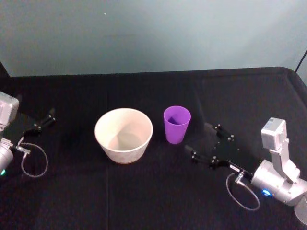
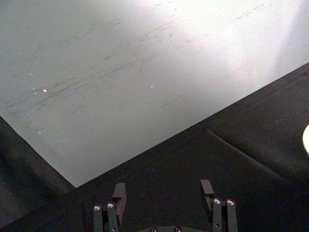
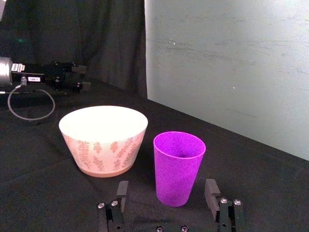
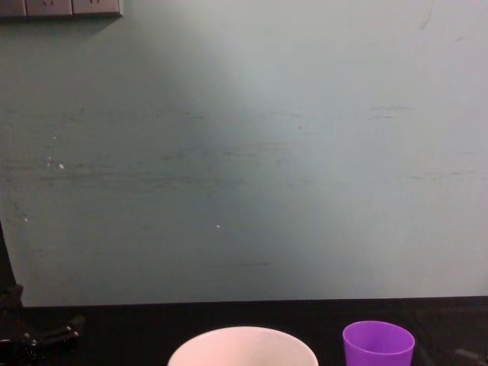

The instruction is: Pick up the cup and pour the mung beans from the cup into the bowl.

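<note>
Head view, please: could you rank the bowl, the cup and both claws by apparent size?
1. bowl
2. right claw, open, right of the cup; it is nearer the camera, so its rank against the cup is unsure
3. cup
4. left claw, open, far left

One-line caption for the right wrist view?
Open right gripper faces the upright purple cup, beside the white bowl.

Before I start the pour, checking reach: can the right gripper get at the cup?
Probably yes. The right gripper sits open, facing the cup, with nothing between them; the bowl stands on its far side.
</note>
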Controlling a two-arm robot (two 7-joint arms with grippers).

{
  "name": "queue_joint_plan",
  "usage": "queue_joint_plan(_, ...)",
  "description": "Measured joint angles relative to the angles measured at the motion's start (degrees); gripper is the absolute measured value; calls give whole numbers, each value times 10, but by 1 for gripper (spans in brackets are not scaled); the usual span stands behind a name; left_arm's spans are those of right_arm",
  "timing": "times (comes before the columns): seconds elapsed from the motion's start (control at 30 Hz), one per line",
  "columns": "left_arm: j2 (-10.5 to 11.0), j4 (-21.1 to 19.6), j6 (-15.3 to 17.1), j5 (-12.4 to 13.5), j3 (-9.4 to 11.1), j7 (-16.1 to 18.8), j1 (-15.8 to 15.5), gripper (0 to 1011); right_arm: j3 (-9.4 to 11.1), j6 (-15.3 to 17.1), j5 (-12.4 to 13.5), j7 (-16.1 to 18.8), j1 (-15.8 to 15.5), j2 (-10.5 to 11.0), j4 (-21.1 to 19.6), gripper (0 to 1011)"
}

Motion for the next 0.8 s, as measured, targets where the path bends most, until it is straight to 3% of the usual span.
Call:
queue_joint_plan(0.47, 0, 0, 0, 0, 0, 0, 0, 1000, -4, 42, -13, 9, 38, -47, 32, 1002)
queue_joint_plan(0.8, 0, 0, 0, 0, 0, 0, 0, 1000, 9, 55, -15, 8, 56, -77, 53, 1002)
